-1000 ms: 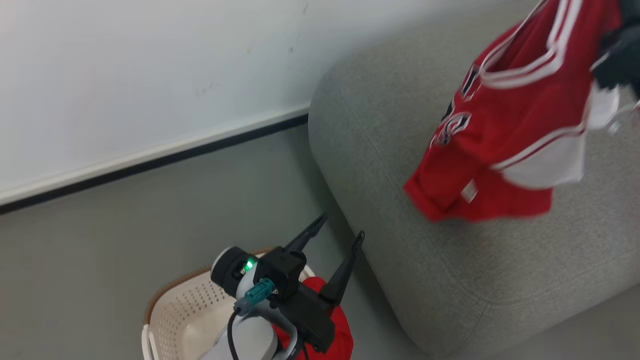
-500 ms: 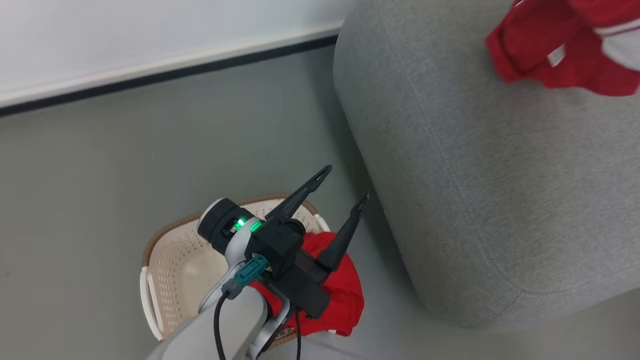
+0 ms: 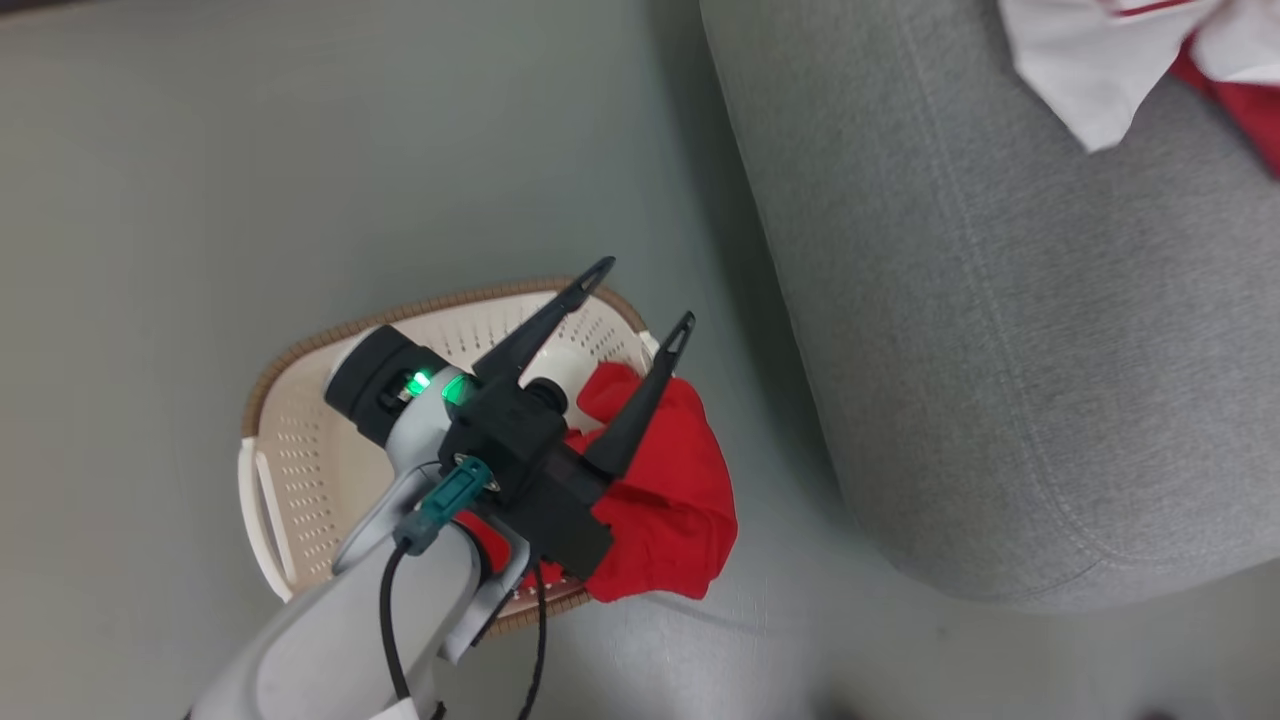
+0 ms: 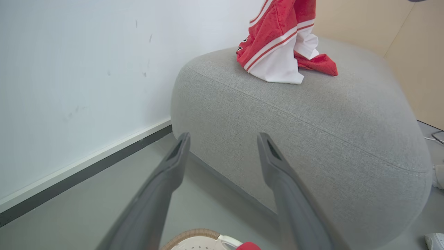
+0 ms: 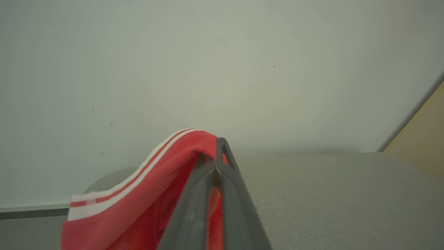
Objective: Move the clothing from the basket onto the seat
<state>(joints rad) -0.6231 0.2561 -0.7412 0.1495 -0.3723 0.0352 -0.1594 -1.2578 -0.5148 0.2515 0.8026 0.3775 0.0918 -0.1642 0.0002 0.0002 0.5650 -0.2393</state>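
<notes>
The cream basket (image 3: 300, 345) stands on the floor beside the grey seat (image 3: 1000, 350). A plain red piece of clothing (image 3: 670, 500) lies in the basket and spills over its right rim. My left gripper (image 3: 643, 296) hovers open above it, nothing between its fingers (image 4: 173, 166). In the left wrist view, the basket rim (image 4: 194, 234) shows at the bottom. The red, white-striped clothing (image 4: 277, 52) hangs from above, its lower end resting on the seat (image 4: 295, 114). My right gripper (image 5: 218, 146) is shut on this striped clothing (image 5: 138, 194) above the seat (image 5: 329, 194).
A white wall with a dark baseboard (image 4: 86, 170) runs behind the seat and basket. A beige panel (image 4: 409, 52) stands beyond the seat. A cable (image 4: 437, 137) and small white things (image 4: 438, 173) lie on the floor at the seat's far side.
The head camera has tilted down, so the basket now sits mid-picture and the striped clothing at the top right corner. The left gripper stays open over the basket; the right stays shut.
</notes>
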